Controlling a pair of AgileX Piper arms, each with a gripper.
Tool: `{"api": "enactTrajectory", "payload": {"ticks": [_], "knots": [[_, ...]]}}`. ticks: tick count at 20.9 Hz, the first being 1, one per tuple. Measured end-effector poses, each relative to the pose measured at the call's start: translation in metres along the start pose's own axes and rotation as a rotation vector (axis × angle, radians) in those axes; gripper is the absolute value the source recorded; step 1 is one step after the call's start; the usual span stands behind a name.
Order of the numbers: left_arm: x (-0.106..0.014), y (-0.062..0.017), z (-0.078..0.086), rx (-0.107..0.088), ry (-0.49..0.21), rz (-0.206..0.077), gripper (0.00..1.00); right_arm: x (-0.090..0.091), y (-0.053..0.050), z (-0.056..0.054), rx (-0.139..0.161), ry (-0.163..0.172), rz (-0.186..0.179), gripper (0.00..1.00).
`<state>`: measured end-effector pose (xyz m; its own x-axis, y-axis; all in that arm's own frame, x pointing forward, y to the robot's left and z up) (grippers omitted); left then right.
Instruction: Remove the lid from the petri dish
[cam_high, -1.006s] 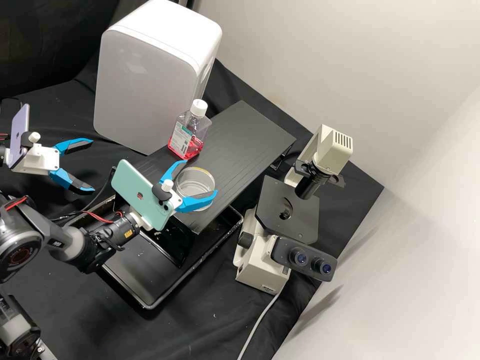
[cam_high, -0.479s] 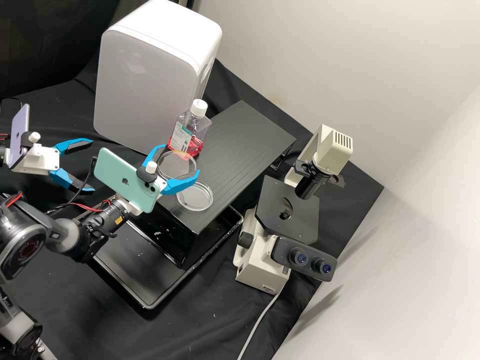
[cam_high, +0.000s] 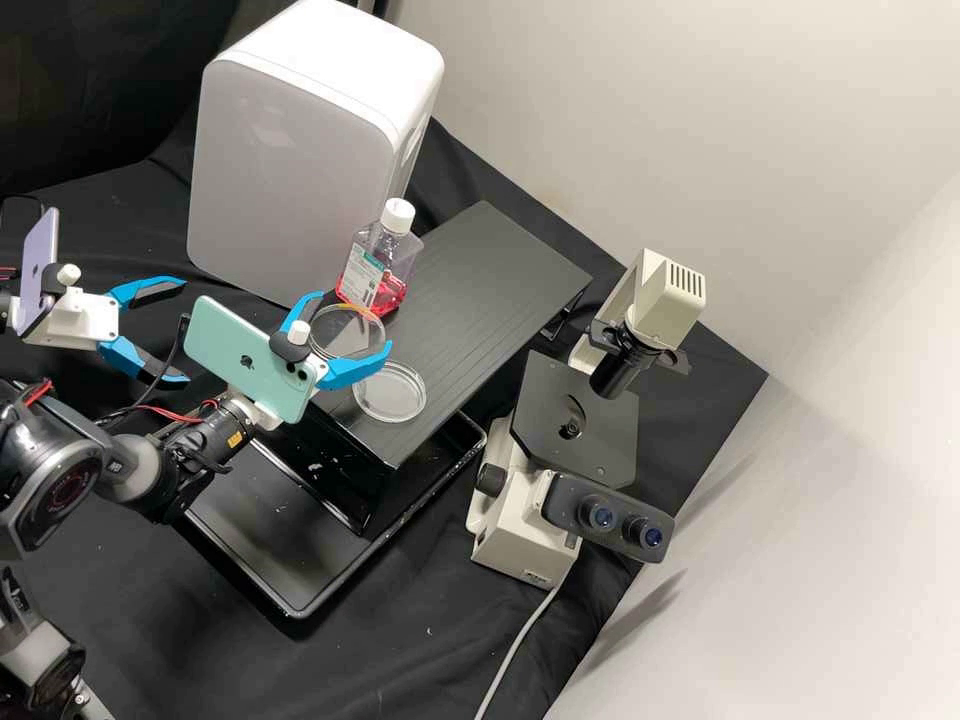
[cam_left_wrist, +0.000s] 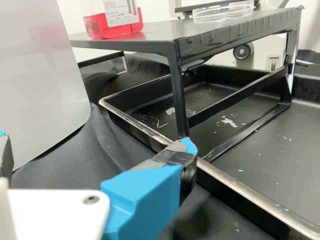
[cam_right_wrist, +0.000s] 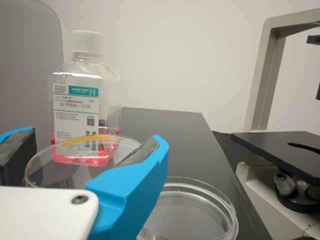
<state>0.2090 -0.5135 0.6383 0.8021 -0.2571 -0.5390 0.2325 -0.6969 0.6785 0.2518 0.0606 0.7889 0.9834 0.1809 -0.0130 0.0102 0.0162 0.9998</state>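
The black-draped surface (cam_high: 420, 620) carries a tall white box (cam_high: 310, 140) at the back, a microscope (cam_high: 590, 440) to one side, and between them a raised black platform (cam_high: 480, 290) standing in a shallow tray (cam_high: 290, 560). A bottle (cam_high: 378, 262) of pink liquid stands on the platform's edge by the white box.

The right tool (cam_high: 353, 322) hangs above the platform, its blue fingers clamped on the clear lid (cam_high: 347, 332), which is held roughly level in the air. The lid is clear of the petri dish (cam_high: 391, 392), which sits open on the platform near its front edge, just beside and below. The left tool (cam_high: 165, 330) waits well off to the side with its fingers spread and nothing between them.

The lid is off but not yet set down, and that is where the risk lies. It seems to be pinched only by its rim, though the clear plastic makes the contact hard to read. A slip would drop it onto the open dish or into the tray. The bottle is close behind the lid, so a swing that way could topple it.
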Motion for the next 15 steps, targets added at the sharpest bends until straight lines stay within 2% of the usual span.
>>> {"api": "enactTrajectory", "payload": {"ticks": [6,15], "knots": [[0.0,0.0,0.0,0.0,0.0,0.0,1.0,0.003,-0.0066,0.002,-0.009,-0.011,-0.02,0.0],[0.0,0.0,0.0,0.0,0.0,0.0,1.0,0.0036,-0.0084,0.005,-0.006,-0.029,-0.022,0.0]]}}
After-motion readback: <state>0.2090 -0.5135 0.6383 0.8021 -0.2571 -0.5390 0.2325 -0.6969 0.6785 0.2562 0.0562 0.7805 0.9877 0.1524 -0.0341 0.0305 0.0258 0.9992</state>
